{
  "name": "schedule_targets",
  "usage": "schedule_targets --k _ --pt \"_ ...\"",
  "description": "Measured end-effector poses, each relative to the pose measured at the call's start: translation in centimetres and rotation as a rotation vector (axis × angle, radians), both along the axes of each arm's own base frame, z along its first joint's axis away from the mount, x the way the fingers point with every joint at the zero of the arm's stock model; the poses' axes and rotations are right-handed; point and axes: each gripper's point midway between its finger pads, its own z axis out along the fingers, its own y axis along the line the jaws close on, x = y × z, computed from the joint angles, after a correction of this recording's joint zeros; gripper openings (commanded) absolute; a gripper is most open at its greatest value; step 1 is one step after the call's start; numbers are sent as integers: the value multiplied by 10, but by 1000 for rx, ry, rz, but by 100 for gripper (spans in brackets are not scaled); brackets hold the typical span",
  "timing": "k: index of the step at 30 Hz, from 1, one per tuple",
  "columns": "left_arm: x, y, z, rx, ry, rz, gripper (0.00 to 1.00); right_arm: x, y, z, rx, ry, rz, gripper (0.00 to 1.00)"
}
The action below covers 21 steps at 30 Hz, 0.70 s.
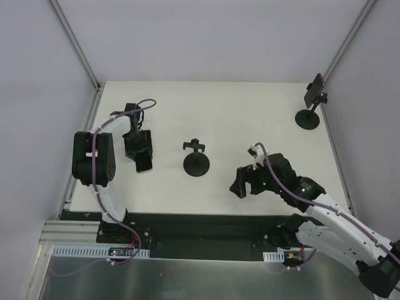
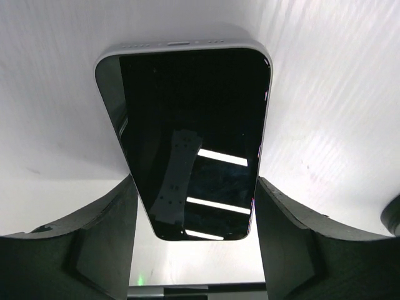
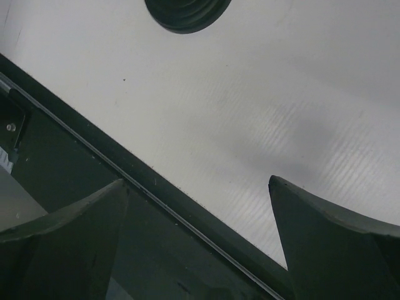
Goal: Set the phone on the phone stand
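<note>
The phone (image 2: pixel 187 131), black screen up with a pale frame, sits between the fingers of my left gripper (image 2: pixel 195 181), and both fingers touch its long sides. In the top view the left gripper (image 1: pixel 139 149) is at the left of the table with the phone (image 1: pixel 145 164) sticking out toward the near side. The empty black phone stand (image 1: pixel 196 162), a round base with a small cradle, stands at the table's middle, right of the phone. My right gripper (image 1: pixel 245 183) is open and empty, right of the stand near the front edge; in its wrist view (image 3: pixel 199 182) the stand's base (image 3: pixel 187 11) shows at the top.
A second stand (image 1: pixel 308 118) at the far right corner carries another dark phone (image 1: pixel 314 91). The white table (image 1: pixel 250 119) is bounded by metal frame posts and a black rail (image 1: pixel 200 228) along the front edge.
</note>
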Motion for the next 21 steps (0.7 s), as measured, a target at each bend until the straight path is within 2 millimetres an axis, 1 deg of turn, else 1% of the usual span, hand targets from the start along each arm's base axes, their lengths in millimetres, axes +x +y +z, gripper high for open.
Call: schedule_targets --k 3,5,8,10,13,14,18,19,21 --pt "-17 -4 6 -29 -7 30 0 -11 12 -3 -12 8 44 96" --pt "-24 -7 15 -52 -44 51 0 -16 18 -7 -34 10 60 96" --pt "-33 -13 37 -94 -127 90 0 -25 28 -9 -58 -3 93 96" --pt "-37 -18 57 -129 -199 115 0 -30 36 -5 -62 -24 115 96" --pt "-47 -23 88 -186 -316 155 0 -33 52 8 -55 -68 142 96" --pt "-51 -26 101 -214 -360 173 0 -33 58 14 -52 -88 149 97" --pt "-68 -37 161 -344 -555 229 0 -35 97 48 -6 -170 192 99" --pt "-73 -39 175 -374 -600 235 0 -35 107 57 8 -189 202 97" --pt "-82 -45 198 -435 -662 249 0 -32 128 74 40 -227 207 96"
